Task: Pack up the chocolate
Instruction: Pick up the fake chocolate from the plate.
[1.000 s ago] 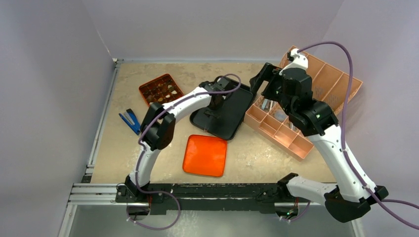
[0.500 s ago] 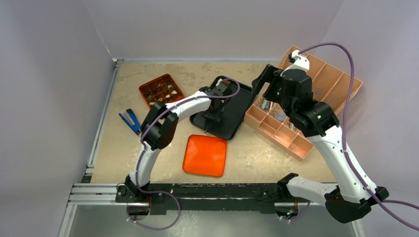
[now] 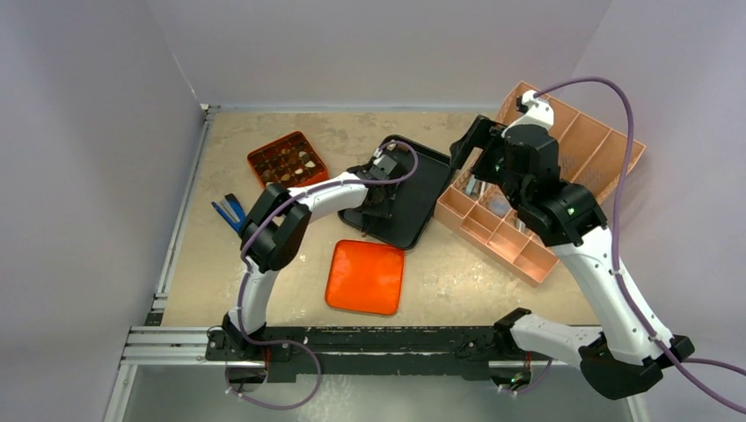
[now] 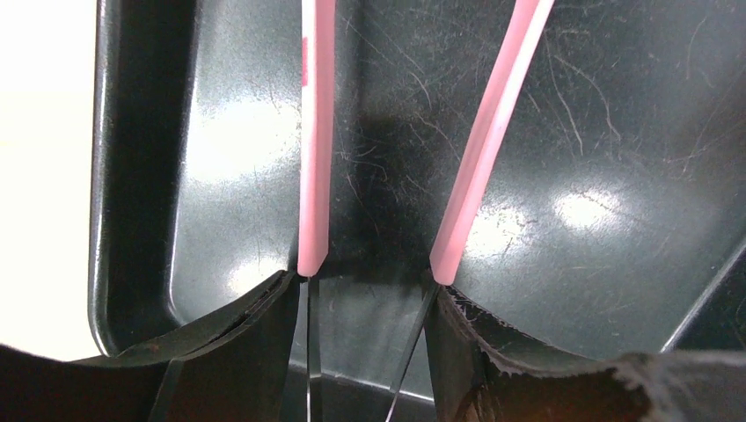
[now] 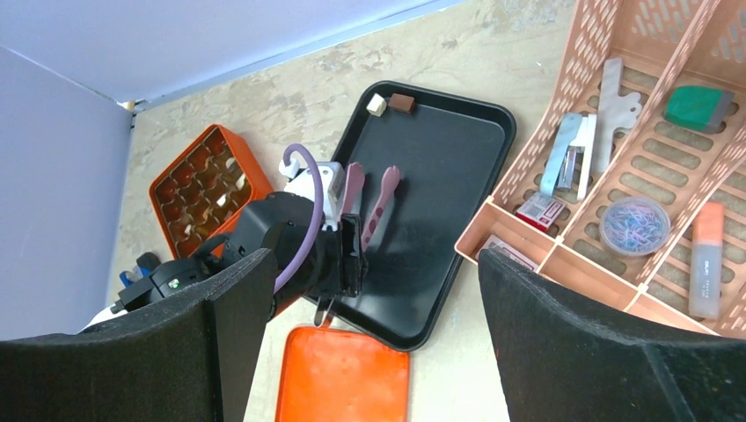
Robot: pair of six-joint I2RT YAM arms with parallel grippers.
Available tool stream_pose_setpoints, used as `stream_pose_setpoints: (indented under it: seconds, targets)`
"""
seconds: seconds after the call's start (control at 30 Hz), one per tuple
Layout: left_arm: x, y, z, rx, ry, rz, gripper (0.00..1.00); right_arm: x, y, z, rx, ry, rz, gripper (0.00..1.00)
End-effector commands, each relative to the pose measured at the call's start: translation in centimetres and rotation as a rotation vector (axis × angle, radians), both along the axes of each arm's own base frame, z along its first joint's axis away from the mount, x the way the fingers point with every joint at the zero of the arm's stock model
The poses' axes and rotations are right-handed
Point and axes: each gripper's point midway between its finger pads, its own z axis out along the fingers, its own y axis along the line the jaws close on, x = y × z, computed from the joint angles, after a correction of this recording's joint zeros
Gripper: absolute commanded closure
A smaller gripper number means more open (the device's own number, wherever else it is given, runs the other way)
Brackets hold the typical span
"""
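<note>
My left gripper (image 3: 380,178) is over the black tray (image 3: 420,204) and is closing on pink tongs (image 4: 315,158). The two tong arms stand apart over the tray floor with nothing between them, as the right wrist view (image 5: 369,204) also shows. A cream chocolate (image 5: 376,104) and a brown chocolate (image 5: 403,103) lie in the tray's far corner. More pieces sit in the orange compartmented box (image 3: 286,161) at the back left. My right gripper (image 3: 472,148) is open and empty, held high between the tray and the organizer.
An orange lid (image 3: 365,277) lies flat in front of the tray. A peach organizer (image 3: 563,176) with office items stands at the right. A blue tool (image 3: 230,214) lies near the left edge.
My left arm has come down a little, with the tongs still over the tray. The right arm has barely moved.
</note>
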Motion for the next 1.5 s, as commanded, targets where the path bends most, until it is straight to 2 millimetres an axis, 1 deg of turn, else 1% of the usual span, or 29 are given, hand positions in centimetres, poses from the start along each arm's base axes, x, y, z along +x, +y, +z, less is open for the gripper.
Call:
stream_pose_setpoints:
  seconds: [0.0,0.17,0.23,0.33,0.4,0.53,0.63,0.73,0.77,0.87,0.97,1.03,1.1,1.17,1.23,1.33,1.47]
  targets:
    - [2.2,-1.1,3.0,-0.095,-0.127,0.047,0.48,-0.6,-1.2,1.4,0.007,-0.045,-0.035,0.13]
    - [2.0,-2.1,2.6,-0.136,-0.103,0.036,0.49,-0.6,-0.9,1.3,0.009,-0.038,-0.020,0.13]
    - [1.9,-2.5,2.4,-0.158,-0.094,0.031,0.53,-0.6,-0.7,1.5,0.011,-0.039,-0.013,0.13]
    - [1.7,-3.2,2.7,-0.194,-0.080,0.007,0.60,-0.5,-0.7,1.6,0.006,-0.039,-0.010,0.13]
    - [1.5,-3.0,3.4,-0.182,-0.066,0.009,0.64,-0.6,-0.7,1.8,0.008,-0.041,-0.011,0.13]
    - [1.8,-1.9,6.7,-0.185,-0.097,0.035,0.64,-0.6,-0.5,1.5,0.011,-0.035,-0.001,0.13]
    - [2.4,-1.0,10.1,-0.223,-0.100,0.049,0.64,-0.6,-0.3,1.0,0.021,-0.014,0.001,0.13]
    - [2.1,0.1,13.3,-0.214,-0.113,0.031,0.65,-0.8,0.2,1.0,0.032,-0.002,0.022,0.13]
    - [1.9,0.4,14.4,-0.216,-0.127,0.024,0.65,-0.8,0.4,0.9,0.037,0.004,0.030,0.15]
    - [1.1,0.9,16.8,-0.224,-0.135,0.002,0.65,-0.6,1.4,0.1,0.080,0.034,0.050,0.19]
    - [0.3,1.2,18.9,-0.230,-0.131,-0.020,0.66,-0.1,3.5,-0.4,0.134,0.057,0.115,0.30]
    - [-0.5,1.0,20.2,-0.259,-0.128,-0.052,0.68,0.6,5.2,-0.7,0.162,0.073,0.169,0.41]
    - [-1.1,0.9,21.3,-0.280,-0.127,-0.076,0.68,1.3,7.0,-1.1,0.194,0.100,0.219,0.54]
    - [-1.9,0.5,22.1,-0.299,-0.130,-0.106,0.68,2.1,8.6,-1.3,0.221,0.110,0.268,0.66]
    - [-2.5,0.3,22.7,-0.310,-0.137,-0.127,0.68,2.9,10.2,-1.0,0.256,0.103,0.315,0.76]
    - [-3.4,-0.1,23.0,-0.316,-0.138,-0.162,0.68,4.5,11.9,-0.7,0.304,0.088,0.343,0.88]
    - [-4.2,-0.4,23.7,-0.334,-0.157,-0.194,0.68,6.7,13.3,-0.4,0.346,0.067,0.349,0.97]
